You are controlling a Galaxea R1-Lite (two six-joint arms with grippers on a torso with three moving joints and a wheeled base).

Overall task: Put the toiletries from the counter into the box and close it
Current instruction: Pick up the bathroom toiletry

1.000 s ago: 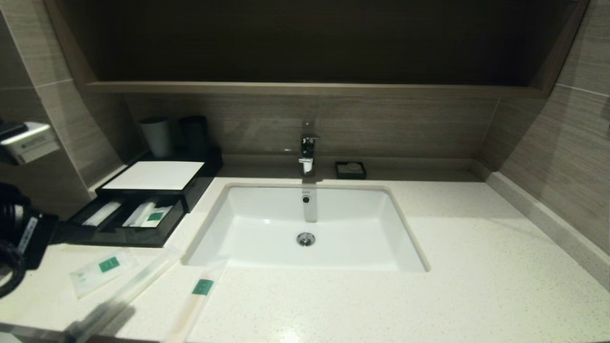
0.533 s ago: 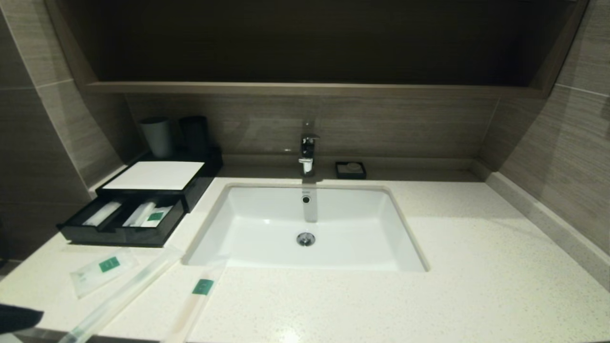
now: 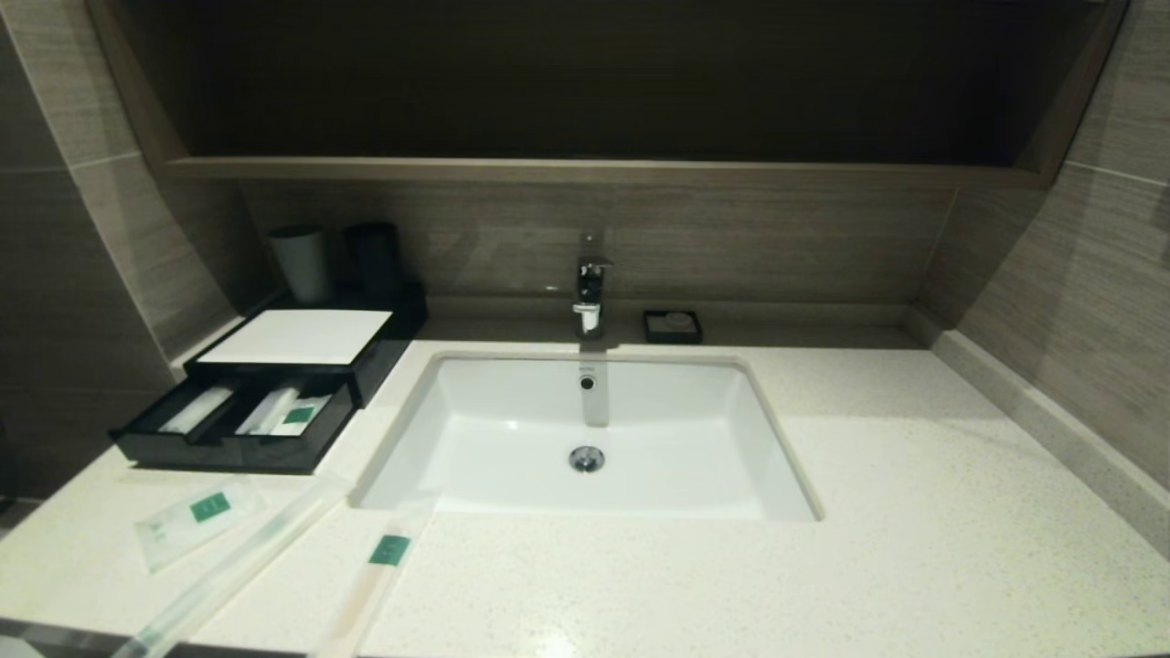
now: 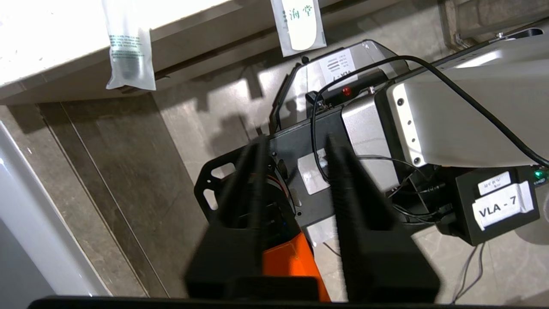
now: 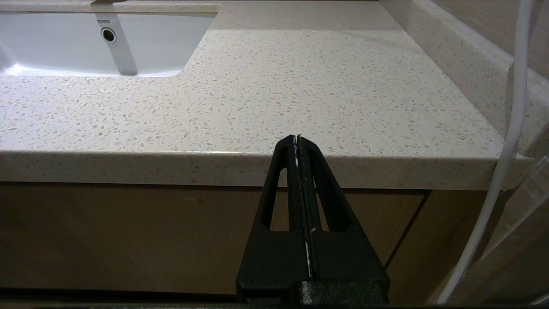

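Note:
Three plastic-wrapped toiletries lie on the counter at the front left: a short sachet, a long packet and a second long packet with a green label. The black box stands behind them with its drawer pulled open, and there are packets inside. Neither gripper shows in the head view. My left gripper is open and empty, above and in front of the counter's front edge, pointing at the robot's base. Two packet ends overhang that edge. My right gripper is shut, just before the counter's front edge.
A white sink is set in the middle of the counter, with a faucet behind it. A small black soap dish sits beside the faucet. Two cups stand behind the box. Walls close in on both sides.
My left arm was at the left edge of the head view one second ago. It dropped down and back and is out of that view now. The packets and box have not moved.

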